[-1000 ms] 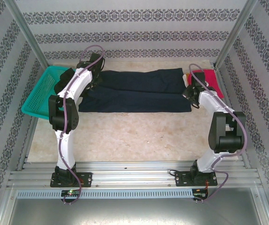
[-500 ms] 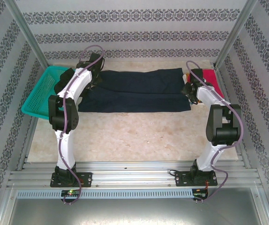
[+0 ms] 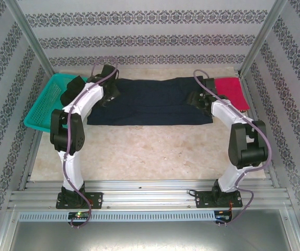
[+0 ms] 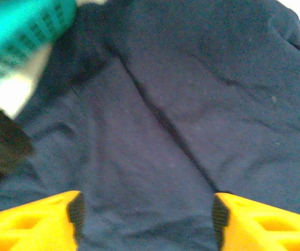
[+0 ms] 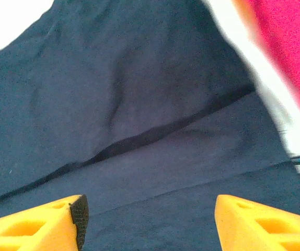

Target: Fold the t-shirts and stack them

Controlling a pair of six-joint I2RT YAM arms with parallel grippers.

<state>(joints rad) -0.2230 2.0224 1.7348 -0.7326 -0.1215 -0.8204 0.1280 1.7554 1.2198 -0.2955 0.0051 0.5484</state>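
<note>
The dark navy t-shirt (image 3: 150, 102) lies in a long folded band across the back of the table, with a crease running along its length (image 4: 160, 120) (image 5: 139, 138). My left gripper (image 3: 111, 94) hovers over its left end, yellow fingers (image 4: 40, 222) apart and nothing but cloth below them (image 4: 146, 214). Over the shirt's right end my right gripper (image 3: 196, 98) is open too, with bare navy cloth between its jaws (image 5: 149, 214). The pinkish-red t-shirt (image 3: 231, 90) lies at the back right, just beyond the navy one (image 5: 291, 47).
The teal mesh basket (image 3: 45, 104) stands tilted at the back left, its rim close to the left gripper (image 4: 30, 23). Patterned walls and metal posts close in the back and sides. Bare table (image 3: 150, 151) stretches in front of the shirt.
Both grippers have gone from shut to open over the navy shirt. The right gripper has moved left and back, from the shirt's right edge onto its right end. The left arm has shifted slightly.
</note>
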